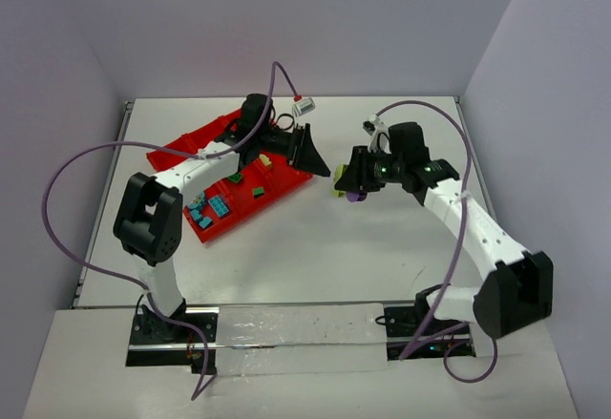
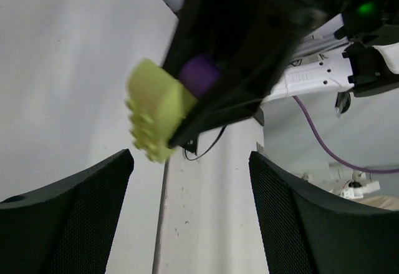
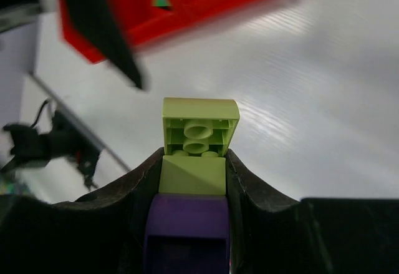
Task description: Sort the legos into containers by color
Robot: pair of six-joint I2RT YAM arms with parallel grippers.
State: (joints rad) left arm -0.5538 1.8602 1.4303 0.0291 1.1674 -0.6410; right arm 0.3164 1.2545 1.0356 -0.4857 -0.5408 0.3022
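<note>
My right gripper (image 1: 347, 187) is shut on a lego clump, a yellow-green brick (image 3: 199, 133) stacked on a purple brick (image 3: 187, 230), held above the white table right of the red tray (image 1: 168, 157). In the left wrist view the clump (image 2: 156, 112) hangs just ahead of my open, empty left gripper (image 2: 190, 161). My left gripper (image 1: 315, 157) hovers over the tray's right corner, close to the clump. Teal legos (image 1: 212, 207), green legos (image 1: 258, 190) and a yellow-green lego (image 1: 265, 161) lie in separate tray compartments.
A white camera (image 1: 305, 106) on a purple cable sits on my left arm. The tray sits askew at the table's left half. Grey walls close in on three sides.
</note>
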